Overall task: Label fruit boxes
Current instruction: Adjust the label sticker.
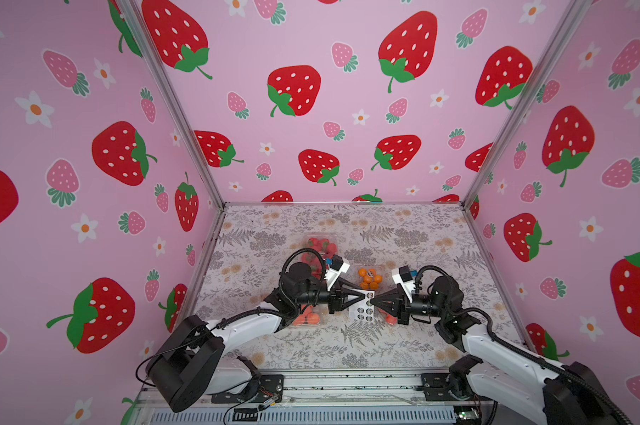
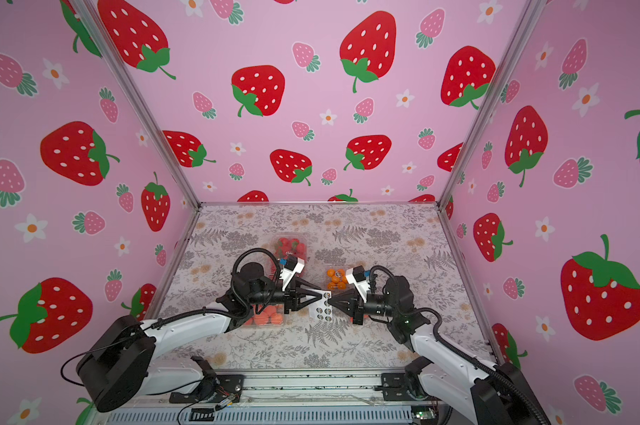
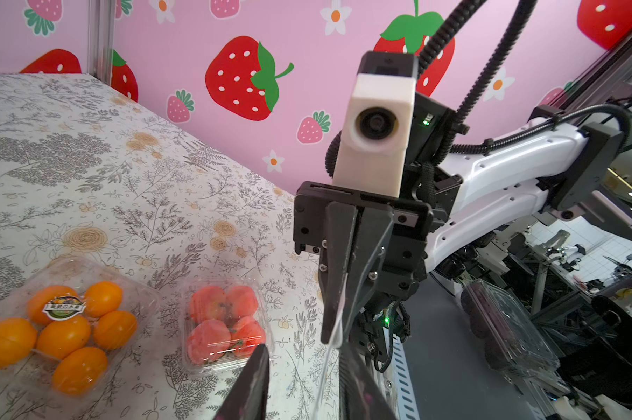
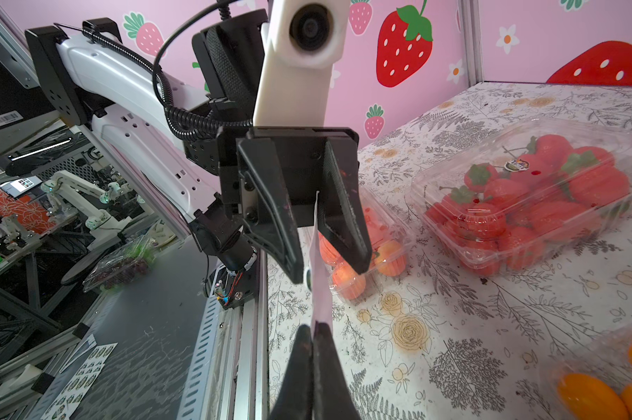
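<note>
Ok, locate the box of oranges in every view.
Both top views: box of oranges mid-table, just beyond the sticker sheet.
Left wrist: beside the small peach box, labelled lid.
Right wrist: cropped at a corner, nearer than the strawberry box.
Shared landmark: the sticker sheet, edge-on in wrist views.

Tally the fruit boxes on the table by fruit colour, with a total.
Red: 1, strawberry box
Orange: 1, orange box
Peach-pink: 2, large peach-pink box, small peach-pink box
Total: 4
</note>
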Controlling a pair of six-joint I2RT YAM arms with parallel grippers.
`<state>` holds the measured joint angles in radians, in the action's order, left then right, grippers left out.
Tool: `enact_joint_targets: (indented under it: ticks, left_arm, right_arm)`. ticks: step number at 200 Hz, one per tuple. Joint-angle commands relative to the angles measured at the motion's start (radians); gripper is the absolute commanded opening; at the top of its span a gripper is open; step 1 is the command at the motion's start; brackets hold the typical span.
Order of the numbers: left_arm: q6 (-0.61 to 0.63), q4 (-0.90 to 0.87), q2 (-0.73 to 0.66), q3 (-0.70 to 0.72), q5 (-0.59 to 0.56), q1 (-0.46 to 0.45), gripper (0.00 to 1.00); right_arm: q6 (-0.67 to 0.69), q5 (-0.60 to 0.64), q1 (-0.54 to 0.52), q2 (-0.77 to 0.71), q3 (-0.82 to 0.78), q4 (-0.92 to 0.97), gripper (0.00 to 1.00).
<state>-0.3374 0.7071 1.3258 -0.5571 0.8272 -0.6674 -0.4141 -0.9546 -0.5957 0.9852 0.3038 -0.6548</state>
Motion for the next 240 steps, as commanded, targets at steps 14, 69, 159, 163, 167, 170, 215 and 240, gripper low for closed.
enact_joint_targets:
  ticks: [14,69,159,163,167,170,215,240]
  left_arm:
    - [0.007,0.043,0.009,-0.004,0.010,0.002,0.33]
    - [0.000,0.040,0.048,-0.041,0.021,-0.009,0.32]
    - [0.000,0.049,0.033,-0.041,0.017,-0.014,0.32]
    - [0.000,0.048,0.033,-0.042,0.016,-0.014,0.32]
    - [-0.001,0.046,0.034,-0.043,0.016,-0.014,0.32]
    - [0.000,0.046,0.036,-0.044,0.015,-0.015,0.32]
    - [-0.010,0.066,0.051,-0.056,0.028,-0.020,0.32]
    - [-0.008,0.063,0.044,-0.058,0.029,-0.027,0.32]
  right_arm:
    - [0.022,-0.015,-0.005,-0.008,0.020,-0.006,0.00]
    - [0.021,-0.021,-0.006,-0.001,0.023,-0.009,0.00]
    - [0.025,-0.018,-0.008,0.006,0.021,-0.008,0.00]
    - [0.024,-0.019,-0.009,0.005,0.023,-0.009,0.00]
    - [0.025,-0.020,-0.009,0.004,0.023,-0.011,0.00]
    - [0.024,-0.021,-0.008,0.004,0.023,-0.010,0.00]
    - [0.031,-0.019,-0.011,0.009,0.021,-0.008,0.00]
    - [0.032,-0.019,-0.013,0.013,0.023,-0.006,0.00]
